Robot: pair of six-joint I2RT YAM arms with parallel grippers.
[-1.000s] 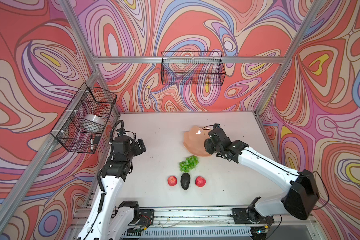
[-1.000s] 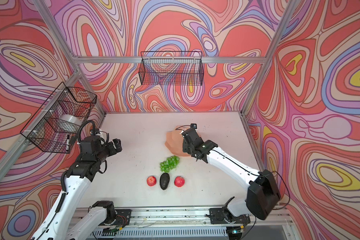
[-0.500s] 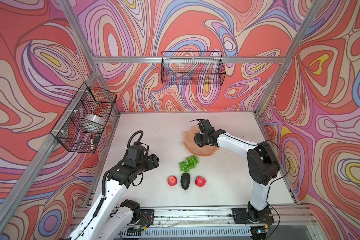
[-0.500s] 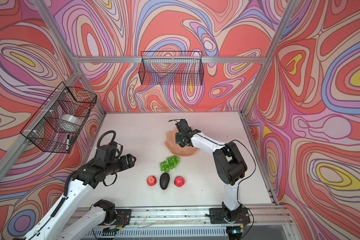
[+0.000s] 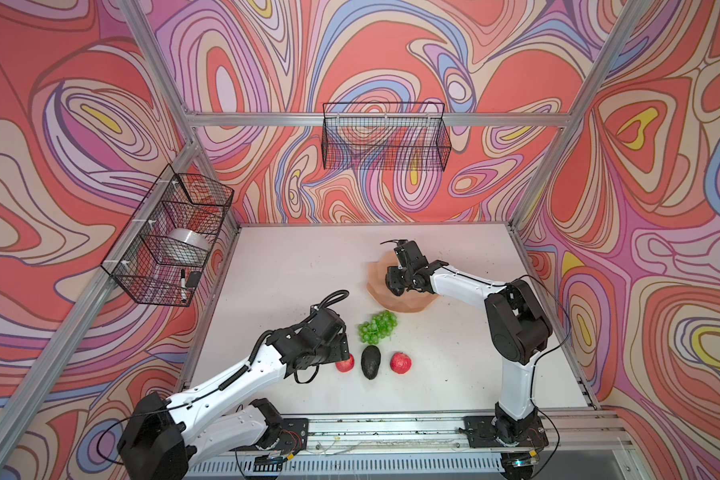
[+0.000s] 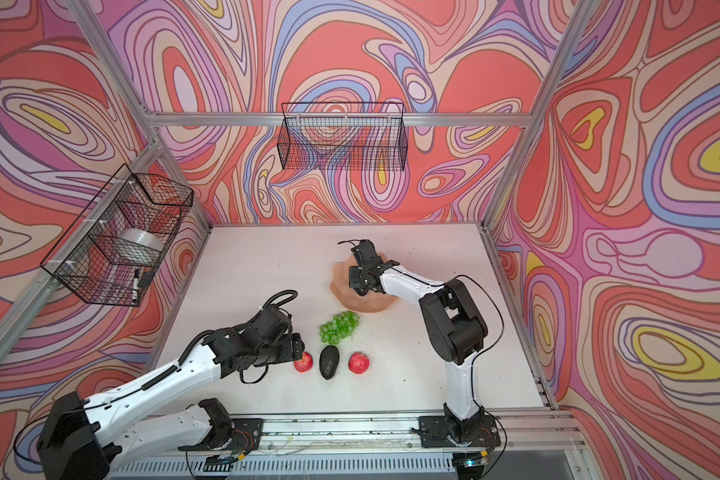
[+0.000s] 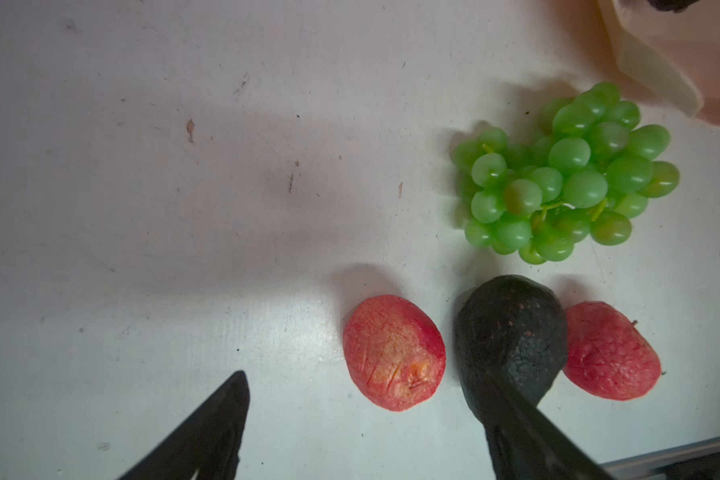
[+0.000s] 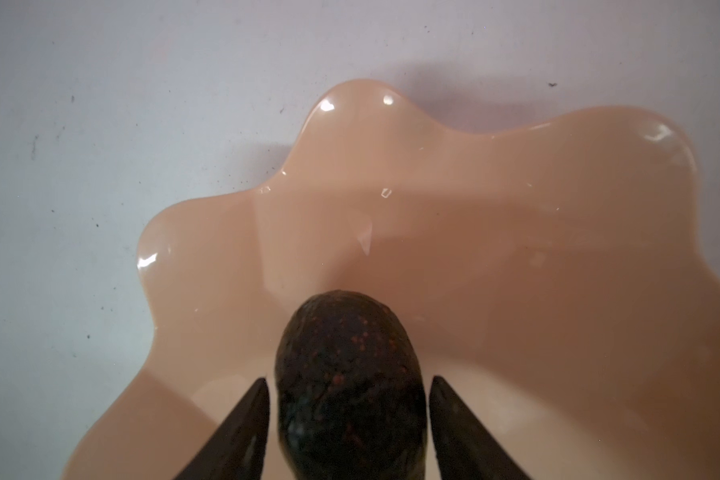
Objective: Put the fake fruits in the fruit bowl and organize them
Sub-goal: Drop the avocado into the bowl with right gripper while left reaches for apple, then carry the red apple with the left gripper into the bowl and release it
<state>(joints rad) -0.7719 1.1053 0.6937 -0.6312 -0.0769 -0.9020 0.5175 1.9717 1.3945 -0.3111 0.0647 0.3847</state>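
Straddling the avocado [image 8: 348,353] in the far bowl [image 8: 516,199], your right end effector [image 8: 347,384] is slightly parted, not gripping; left end effector [image 5: 341,348] gapes wide at the near left apple [image 5: 346,364].

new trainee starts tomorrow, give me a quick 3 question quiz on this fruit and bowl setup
1. How many red apples lie on the table?
2. True or false: the grapes lie in the fruit bowl.
3. Between the fingers of the right tool, what lies in the bowl? A) apple B) avocado C) grapes

Key: 1. two. 2. false, they lie on the table. 3. B.
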